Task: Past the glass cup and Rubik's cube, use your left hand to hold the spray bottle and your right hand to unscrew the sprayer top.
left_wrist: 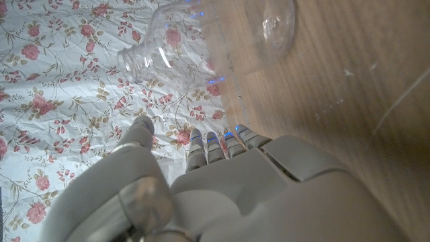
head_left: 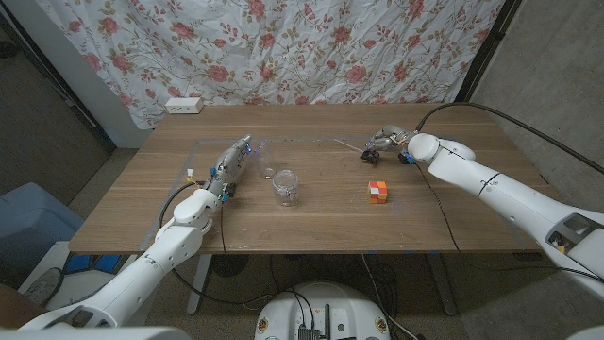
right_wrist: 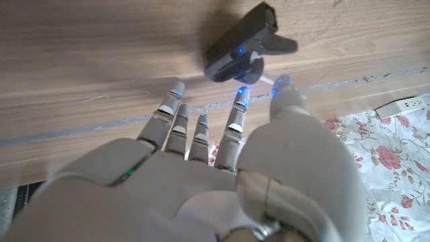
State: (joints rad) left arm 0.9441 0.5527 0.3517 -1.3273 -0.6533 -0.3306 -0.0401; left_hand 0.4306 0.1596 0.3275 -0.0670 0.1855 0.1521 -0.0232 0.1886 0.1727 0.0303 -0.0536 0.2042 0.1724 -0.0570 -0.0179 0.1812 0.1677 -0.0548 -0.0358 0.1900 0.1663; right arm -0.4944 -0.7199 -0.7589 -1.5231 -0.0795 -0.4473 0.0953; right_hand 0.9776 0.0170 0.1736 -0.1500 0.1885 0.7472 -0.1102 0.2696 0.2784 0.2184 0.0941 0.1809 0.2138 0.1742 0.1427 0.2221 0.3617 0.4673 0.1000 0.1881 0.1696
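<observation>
The clear plastic spray bottle (left_wrist: 195,40) stands beyond the ribbed glass cup (head_left: 285,187), its neck bare; the black sprayer top (right_wrist: 243,46) lies on the wooden table (head_left: 321,212) well apart from the cup, to its right and beyond the multicoloured Rubik's cube (head_left: 378,192). So the unscrewing looks finished, and the step in hand is letting go cleanly.

The left hand (head_left: 229,166) sits beside the bottle with fingers (left_wrist: 215,146) extended and nothing between them. It should draw away sideways, without brushing the light, probably empty bottle or swinging towards the cup.

The right hand (right_wrist: 222,128) is spread just short of the sprayer top, holding nothing. It should lift clear rather than drag across the top.

The bottle is almost invisible in the head view. Whether it touches the left hand is unclear. The sprayer's dip tube is only a faint line.
</observation>
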